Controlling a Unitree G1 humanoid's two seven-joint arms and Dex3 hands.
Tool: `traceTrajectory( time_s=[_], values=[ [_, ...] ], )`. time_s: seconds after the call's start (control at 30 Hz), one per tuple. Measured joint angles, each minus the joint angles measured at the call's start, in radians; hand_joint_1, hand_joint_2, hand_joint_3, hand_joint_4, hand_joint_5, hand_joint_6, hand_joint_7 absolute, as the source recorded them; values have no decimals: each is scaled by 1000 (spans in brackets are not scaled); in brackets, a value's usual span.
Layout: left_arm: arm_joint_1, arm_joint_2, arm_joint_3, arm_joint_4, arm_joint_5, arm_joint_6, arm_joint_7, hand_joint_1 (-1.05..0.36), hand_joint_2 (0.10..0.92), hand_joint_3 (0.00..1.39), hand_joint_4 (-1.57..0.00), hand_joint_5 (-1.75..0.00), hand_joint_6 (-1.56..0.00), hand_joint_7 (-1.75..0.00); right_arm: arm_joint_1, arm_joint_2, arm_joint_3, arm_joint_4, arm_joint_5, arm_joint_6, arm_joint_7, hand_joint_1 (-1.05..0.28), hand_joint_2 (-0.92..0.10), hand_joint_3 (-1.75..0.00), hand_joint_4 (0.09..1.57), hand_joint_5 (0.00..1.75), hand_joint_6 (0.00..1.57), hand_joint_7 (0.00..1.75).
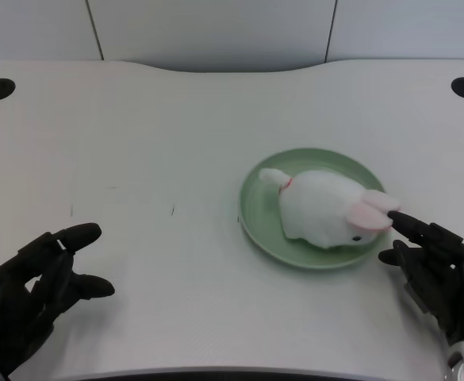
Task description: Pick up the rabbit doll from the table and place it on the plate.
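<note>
Lying on its side on the green plate (pixel 251 208), the white rabbit doll (pixel 320 208) fills most of the dish, its long axis running from a small tail at the upper left to a pink-eared head at the lower right, where the ear reaches out over the rim. The plate sits on the white table (pixel 176 127), right of centre. The left hand (pixel 33 294) is well apart from the doll, low in the near left corner of the view, with nothing in it and its black fingers spread loosely, pointing up and to the right toward the plate. The right hand (pixel 434 266) is far nearer, its fingertips just beside the plate's rim and the doll's ear. Judging from this, the placing looks done.
</note>
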Motion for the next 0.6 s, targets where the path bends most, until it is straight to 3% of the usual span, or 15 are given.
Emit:
traceTrajectory(
  time_s=[0.13,0.27,0.4,0.47,0.6],
  values=[
    [14,-20,1,0,-1,10,0,-703,921,503,-520,-1592,-556,-865,0,-16,0,0,2,4,16,-303,-921,-306,518,1053,900,0],
    [29,-32,0,0,5,8,0,-700,921,525,-496,-1625,-560,-877,-1,-16,-1,0,5,4,27,-311,-921,-285,509,1053,915,10],
    [27,-35,0,1,39,3,28,-673,921,552,-482,-1623,-537,-878,-10,-13,-12,9,19,7,41,-333,-921,-237,566,997,925,14],
    [21,-37,0,6,45,1,34,-666,921,558,-477,-1624,-529,-879,-18,-12,-21,20,23,19,23,-326,-921,-236,579,957,929,15],
    [7,-43,0,24,47,-5,37,-664,921,570,-440,-1649,-502,-896,-27,-12,-28,40,21,21,-8,-286,-921,-259,558,997,943,20]
  ],
)
